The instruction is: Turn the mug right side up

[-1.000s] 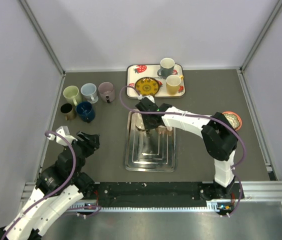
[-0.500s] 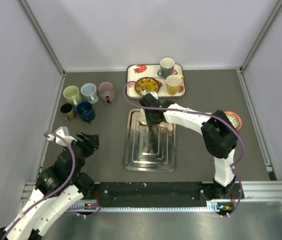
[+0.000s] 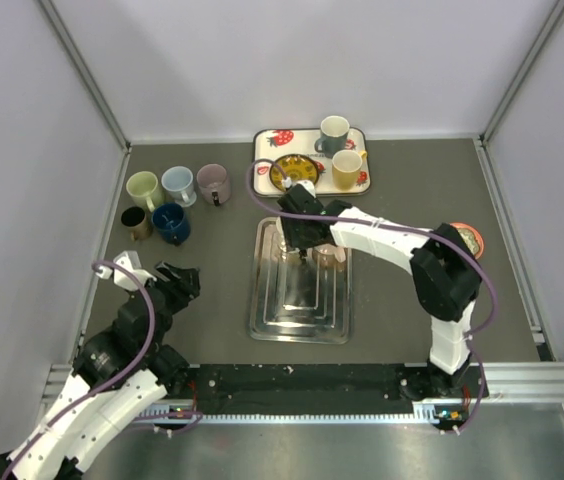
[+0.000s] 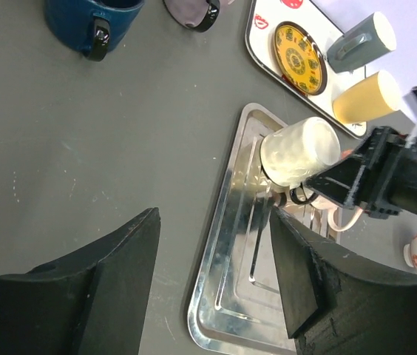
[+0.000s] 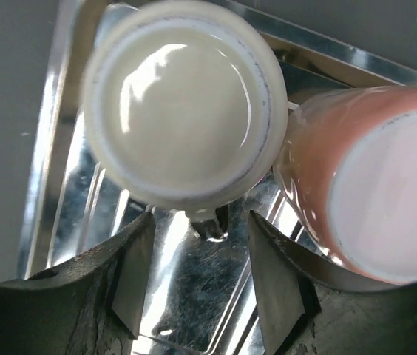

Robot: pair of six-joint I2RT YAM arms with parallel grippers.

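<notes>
right gripper (image 5: 201, 222) is hovering over the cream mug (image 5: 182, 103), jaws spread, gripping nothing | mug is sitting bottom-up on the metal tray (image 3: 272, 320) – pink mug (image 5: 371, 185) just beside it | left gripper (image 4: 214, 214) is hanging off to the side – jaws apart, empty

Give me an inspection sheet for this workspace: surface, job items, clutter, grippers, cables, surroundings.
Surface: dark grey table, faintly scuffed.
Job's things: cream ceramic mug base up on ribbed metal tray; pink mug close beside it.
Clutter: five mugs far left; strawberry-print tray holding grey mug, yellow mug, yellow patterned plate; patterned bowl on the right.
Grippers: right gripper open at the cream mug's handle; left gripper open, well apart.
Cables: purple cables looped along both arms.
Surroundings: pale walls.
</notes>
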